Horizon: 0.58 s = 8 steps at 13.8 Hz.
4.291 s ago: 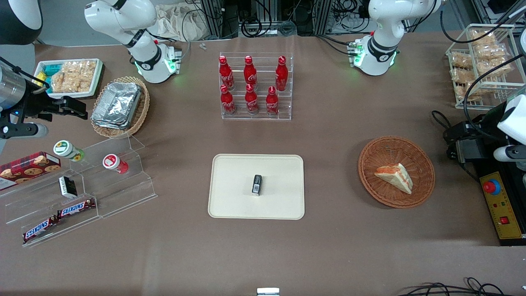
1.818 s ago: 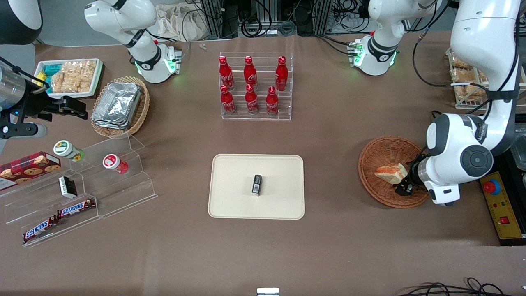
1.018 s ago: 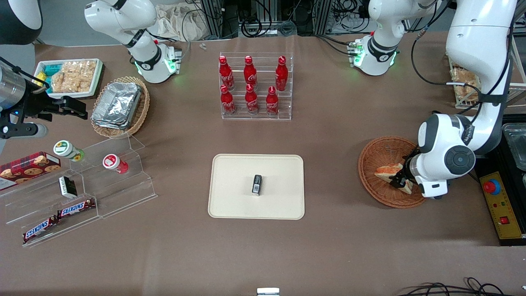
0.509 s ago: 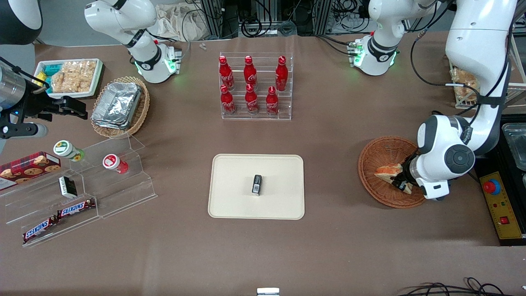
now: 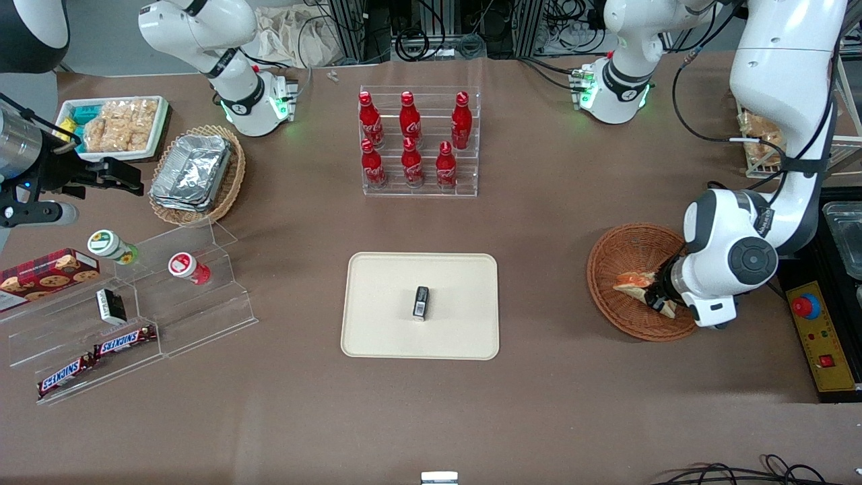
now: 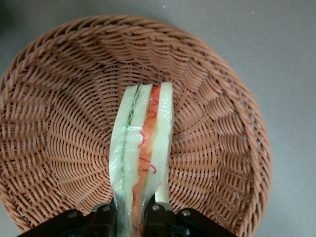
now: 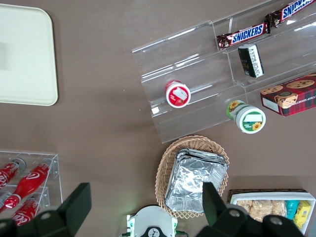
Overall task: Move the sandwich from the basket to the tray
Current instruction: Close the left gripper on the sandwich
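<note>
The sandwich [image 6: 140, 153] is a wrapped wedge of pale bread with an orange-red filling stripe. It stands on edge in the reddish-brown wicker basket [image 6: 59, 113], gripped at its wide end. My left gripper [image 6: 132, 217] is shut on the sandwich, one finger on each bread face. In the front view the gripper [image 5: 656, 296] is low in the basket [image 5: 623, 249] at the working arm's end, with the sandwich's tip [image 5: 630, 281] showing. The cream tray [image 5: 384, 323] lies mid-table and holds a small dark packet [image 5: 421, 302].
A clear rack of red cola bottles [image 5: 417, 141] stands farther from the camera than the tray. A wire rack of snack bags [image 5: 761, 135] and a control box [image 5: 818, 337] sit by the working arm. Toward the parked arm's end lie a foil-container basket [image 5: 195, 174] and acrylic steps [image 5: 135, 310].
The left arm came down into the basket from the working arm's end. Its fingers closed on the sandwich, which still stands on its edge.
</note>
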Tool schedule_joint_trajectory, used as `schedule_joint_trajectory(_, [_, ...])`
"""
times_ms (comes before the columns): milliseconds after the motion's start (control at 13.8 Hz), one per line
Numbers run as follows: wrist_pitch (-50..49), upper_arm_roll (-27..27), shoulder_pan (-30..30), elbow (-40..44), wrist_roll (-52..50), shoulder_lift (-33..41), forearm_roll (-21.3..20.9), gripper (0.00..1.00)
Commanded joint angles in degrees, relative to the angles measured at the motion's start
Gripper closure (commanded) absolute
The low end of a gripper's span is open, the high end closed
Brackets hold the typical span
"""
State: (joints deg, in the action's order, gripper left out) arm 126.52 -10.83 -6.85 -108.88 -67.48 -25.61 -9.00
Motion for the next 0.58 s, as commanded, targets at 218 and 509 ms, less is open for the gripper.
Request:
schedule_joint_trajectory(218, [-13.55, -0.5, -0.53, 9.53, 4.36, 3.63, -0.67, 1.0])
schedule_joint_trajectory(509, [-27.17, -0.77, -0.44, 22.97, 11.21, 3.63, 1.52, 1.0])
